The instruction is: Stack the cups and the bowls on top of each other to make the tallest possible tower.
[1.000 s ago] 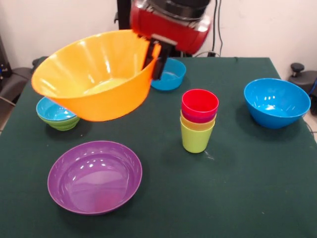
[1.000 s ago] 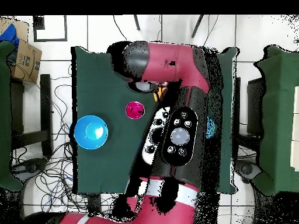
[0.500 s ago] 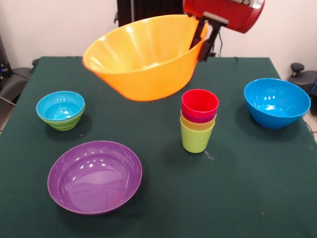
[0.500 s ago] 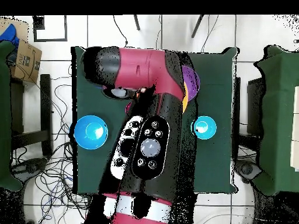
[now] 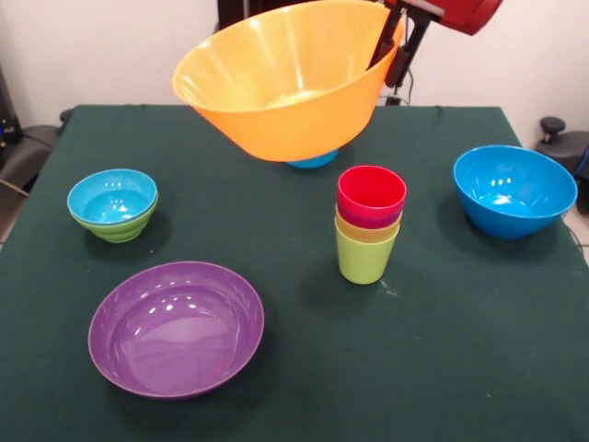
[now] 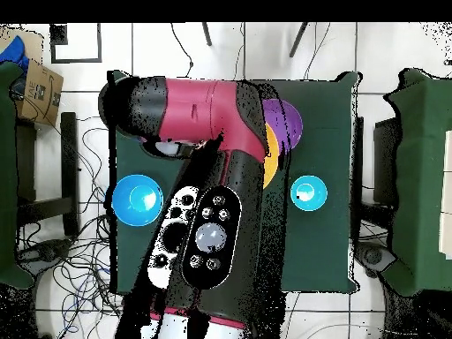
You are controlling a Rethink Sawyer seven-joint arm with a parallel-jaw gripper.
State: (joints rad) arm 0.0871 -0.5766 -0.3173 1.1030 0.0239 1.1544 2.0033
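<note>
Front view shows the large yellow-orange bowl [image 5: 285, 78] held up in the air over the back half of the counter [image 5: 460, 368], tilted so its mouth faces forward and to one side. The tool [image 5: 398, 41] pinches the bowl's rim at its upper edge, 1 finger inside the wall and 1 outside, so it is pressed together on that rim and touches nothing else.

The tower [image 5: 368, 226] of 4 nested cups stands near the middle of the counter, lime green lowest and the red cup [image 5: 371, 191] on top, below the bowl and a little off to its side. To my eye the step in hand is carrying the bowl over to that stack. It would go best if the bowl is levelled first, centred over the red cup, then lowered slowly, since a wide bowl on a narrow cup could tip the whole column.

A small blue bowl [image 5: 311, 160] peeks out behind. The large blue bowl [image 5: 513, 191] sits by 1 side edge, and the purple bowl [image 5: 176, 327] lies towards the front.
</note>
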